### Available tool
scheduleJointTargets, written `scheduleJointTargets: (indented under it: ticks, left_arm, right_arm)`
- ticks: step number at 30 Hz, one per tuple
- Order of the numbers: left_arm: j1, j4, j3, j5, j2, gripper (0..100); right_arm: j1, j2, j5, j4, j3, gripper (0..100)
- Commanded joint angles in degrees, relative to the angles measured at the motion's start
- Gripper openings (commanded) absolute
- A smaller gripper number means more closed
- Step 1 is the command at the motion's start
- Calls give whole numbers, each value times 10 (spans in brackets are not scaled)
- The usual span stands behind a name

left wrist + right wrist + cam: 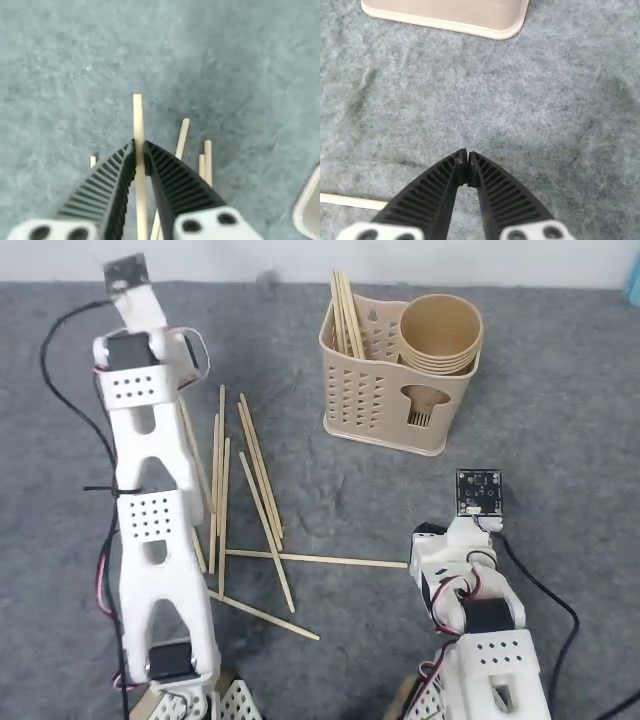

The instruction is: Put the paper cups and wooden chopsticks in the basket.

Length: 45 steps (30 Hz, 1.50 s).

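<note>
Left jaws clamped on one wooden chopstick point(138, 120), left of basket point(385, 405), gripped short of tip, likely for clean lift. More chopsticks point(250, 475) strewn on bench point(560, 440) beside basket. Paper cups point(440, 330) already stacked inside basket. Right jaws shut, empty, parked before basket, out of way.

The high camera is fixed above the counter point(560, 400). It looks steeply down from the near edge toward the far one, wide enough to take in the whole work area and the basket point(372, 390). Each wrist camera sits just behind its hand, close to the counter and looking down at it on a slant. The left hand point(139, 146) grips a chopstick point(138, 115). The right hand point(468, 154), pressed closed, faces the basket's foot point(445, 12). The high and right wrist views share the basket and a crosswise chopstick point(320, 560) point(350, 201).
</note>
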State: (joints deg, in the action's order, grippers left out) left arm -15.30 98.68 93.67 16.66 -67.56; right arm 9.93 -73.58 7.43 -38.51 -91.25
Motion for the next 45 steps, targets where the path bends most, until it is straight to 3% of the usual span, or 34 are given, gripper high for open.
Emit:
scheduleJointTargets:
  ticks: [1, 9, 16, 19, 29, 39, 45]
  left_arm:
    - [-27, 25, 21, -23, 98, 12]
    - [-71, 25, -56, -38, 219, 12]
    - [-55, 19, -398, -117, 451, 12]
    - [-40, -24, -545, -122, 560, 12]
    - [31, -302, -920, -107, 847, 13]
    - [134, -572, -1120, -4, 997, 13]
    - [181, -869, -1221, 45, 1038, 13]
  right_arm:
    - [-4, -11, -8, 7, 7, 9]
    - [-2, -11, -9, 13, 7, 9]
    - [-2, -11, -9, 13, 7, 9]
    - [-2, -10, -9, 12, 7, 9]
    - [-3, -11, -7, 8, 7, 9]
    - [-4, -10, -7, 8, 7, 9]
    - [-4, -11, -8, 8, 7, 9]
